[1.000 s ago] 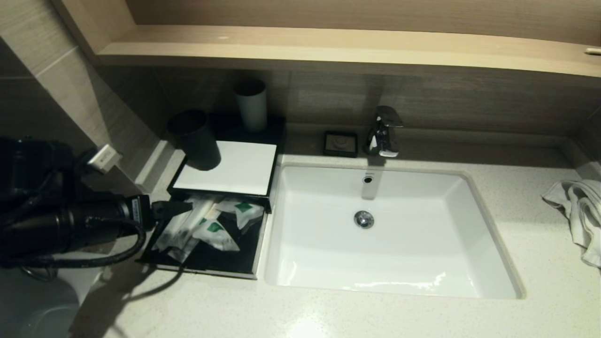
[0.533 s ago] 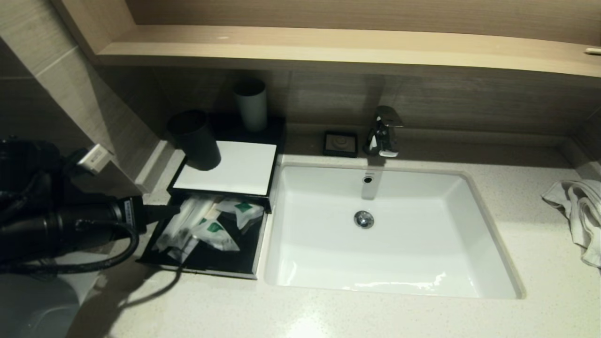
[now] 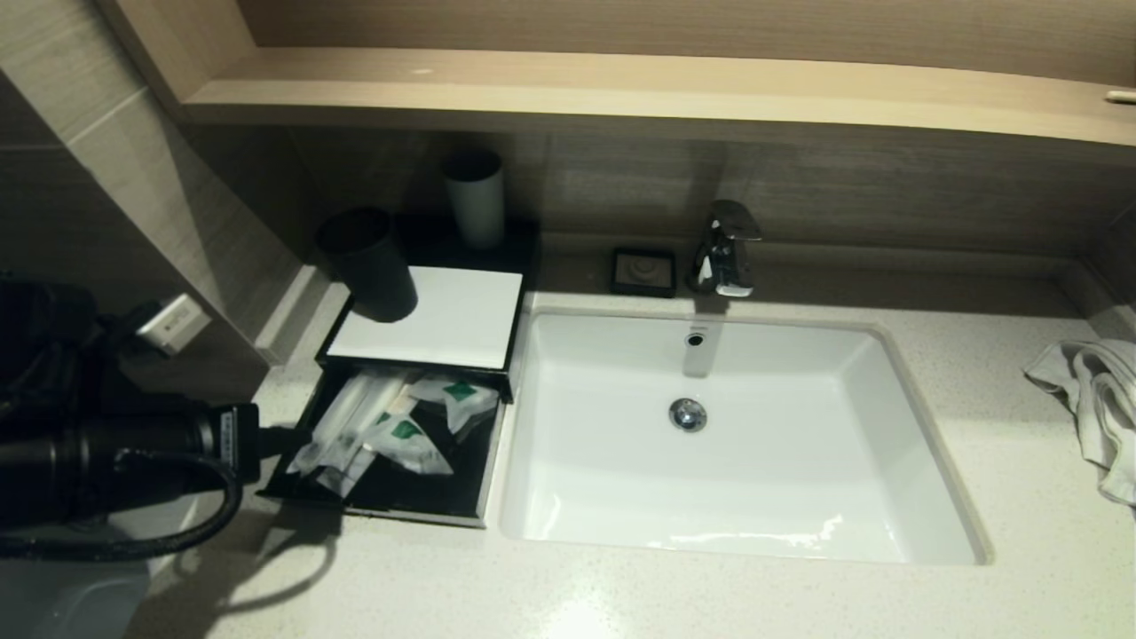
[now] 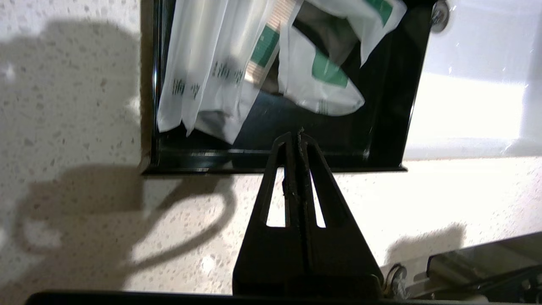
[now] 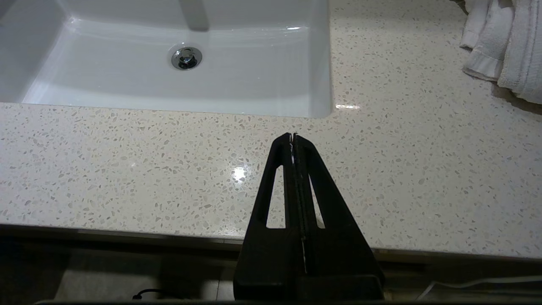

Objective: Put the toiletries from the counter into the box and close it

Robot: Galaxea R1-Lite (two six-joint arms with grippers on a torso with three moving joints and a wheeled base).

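Note:
The box (image 3: 426, 315) stands left of the sink, with its black drawer (image 3: 395, 513) pulled out toward me. Several toiletries (image 3: 382, 426), white sachets with green labels, lie heaped in the drawer; they also show in the left wrist view (image 4: 237, 67). My left gripper (image 3: 293, 440) is shut and empty at the drawer's left front corner. In the left wrist view its tips (image 4: 296, 135) hang just over the drawer's front wall (image 4: 211, 156). My right gripper (image 5: 293, 136) is shut and empty over the counter (image 5: 381, 169), in front of the sink's right corner. It is out of the head view.
A dark cup (image 3: 368, 266) stands on the box's white panel and a pale cup (image 3: 475, 200) behind it. The sink (image 3: 737, 524), the faucet (image 3: 728, 248) and a soap dish (image 3: 643, 271) lie to the right. A white towel (image 3: 1096, 399) lies at the far right.
My left gripper has drawn back from above the sachets, leftward and toward me, to the drawer's left front corner. The sachets and drawer have not moved.

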